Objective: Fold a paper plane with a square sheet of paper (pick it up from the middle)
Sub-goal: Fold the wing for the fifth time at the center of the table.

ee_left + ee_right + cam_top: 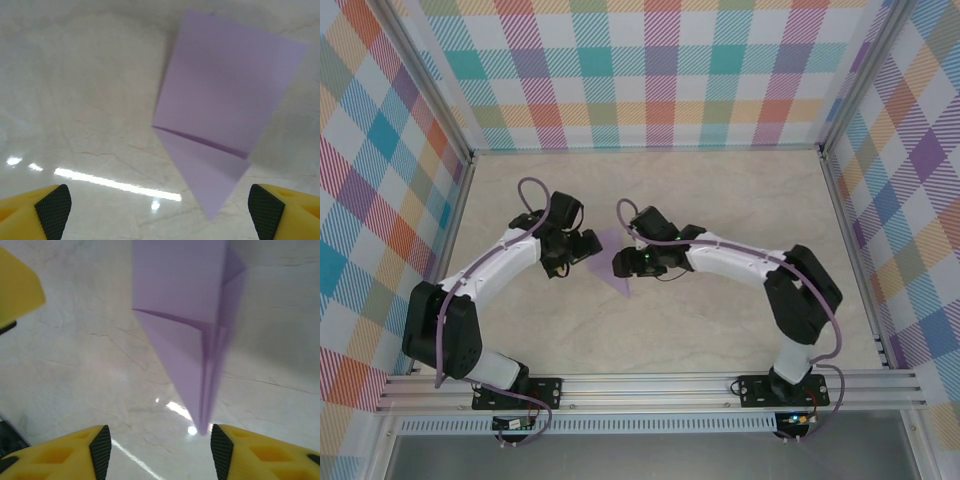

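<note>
The right gripper [160, 450] has its yellow fingers spread, and the pointed tip of the folded lavender paper [185, 340] rests on the table just ahead, between them. The left gripper [159, 210], also spread wide, faces the paper from the opposite side. The pale marbled table [720, 190] surrounds them, with checked walls [660, 70] beyond.

Shining bright and even from above. Leaving white glare streaks on the shiny table [115, 184]. Casting only soft, faint shadows. Blurring one edge of the purple paper [185, 315].
</note>
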